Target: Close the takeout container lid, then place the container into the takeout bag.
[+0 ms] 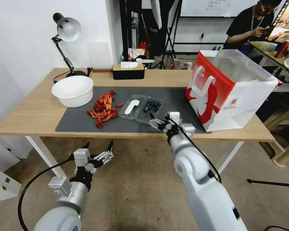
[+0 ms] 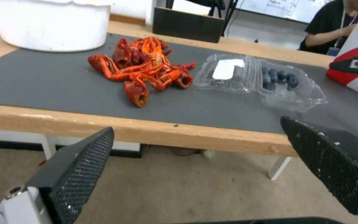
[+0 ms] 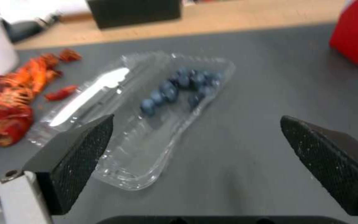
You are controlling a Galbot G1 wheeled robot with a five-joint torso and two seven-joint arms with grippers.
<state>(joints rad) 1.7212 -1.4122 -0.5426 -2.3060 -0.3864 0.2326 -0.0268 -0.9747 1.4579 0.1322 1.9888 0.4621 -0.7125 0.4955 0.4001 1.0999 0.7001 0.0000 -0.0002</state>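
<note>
The clear takeout container (image 1: pixel 150 109) (image 2: pixel 290 85) (image 3: pixel 175 102) lies open and flat on the grey mat, blueberries in its right half. Its lid (image 1: pixel 131 106) (image 2: pixel 228 72) (image 3: pixel 89 93), marked with a white spoon shape, is folded out to the left. The red and white takeout bag (image 1: pixel 226 96) stands open at the mat's right end, clear liner sticking up. My right gripper (image 1: pixel 158 121) (image 3: pixel 195 155) is open just in front of the container's near edge, above the mat. My left gripper (image 1: pixel 98 150) (image 2: pixel 195 168) is open, low in front of the table edge, off the table.
A heap of red crayfish shells (image 1: pixel 103 108) (image 2: pixel 144 70) (image 3: pixel 9 93) lies left of the lid. A large white bowl (image 1: pixel 73 90) stands further left, a desk lamp (image 1: pixel 66 38) and a black tissue box (image 1: pixel 128 71) behind. The mat (image 1: pixel 179 99) between container and bag is bare.
</note>
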